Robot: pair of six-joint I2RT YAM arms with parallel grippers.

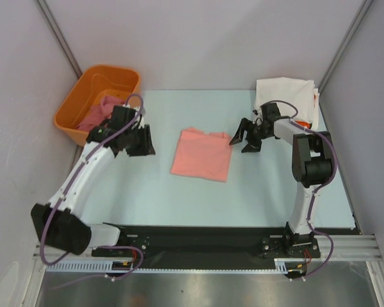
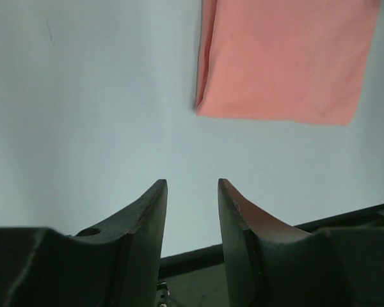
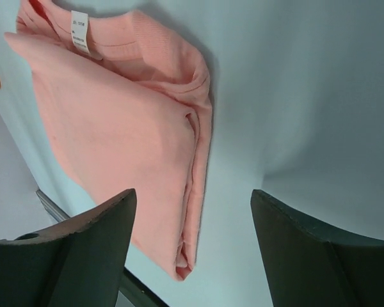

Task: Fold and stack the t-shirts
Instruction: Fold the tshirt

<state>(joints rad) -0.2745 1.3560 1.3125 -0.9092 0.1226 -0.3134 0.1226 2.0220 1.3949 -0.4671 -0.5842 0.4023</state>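
Note:
A salmon-pink t-shirt [image 1: 201, 155] lies folded into a rectangle in the middle of the table, with nothing touching it. My left gripper [image 1: 141, 147] hovers open to its left, apart from it. In the left wrist view the jaws [image 2: 192, 184] stand apart over bare table, the shirt [image 2: 285, 57] beyond them. My right gripper [image 1: 243, 141] is open just off the shirt's right edge. In the right wrist view the wide-open jaws [image 3: 193, 193] hang above the shirt's folded edge [image 3: 115, 128], holding nothing. A cream-white folded t-shirt [image 1: 287, 94] lies at the back right, with an orange edge [image 1: 317, 97] showing under it.
An orange plastic tub [image 1: 109, 69] stands at the back left with a rose-pink t-shirt [image 1: 97, 114] crumpled inside. Grey walls close in the table on the left, back and right. A black rail [image 1: 198, 233] runs along the near edge.

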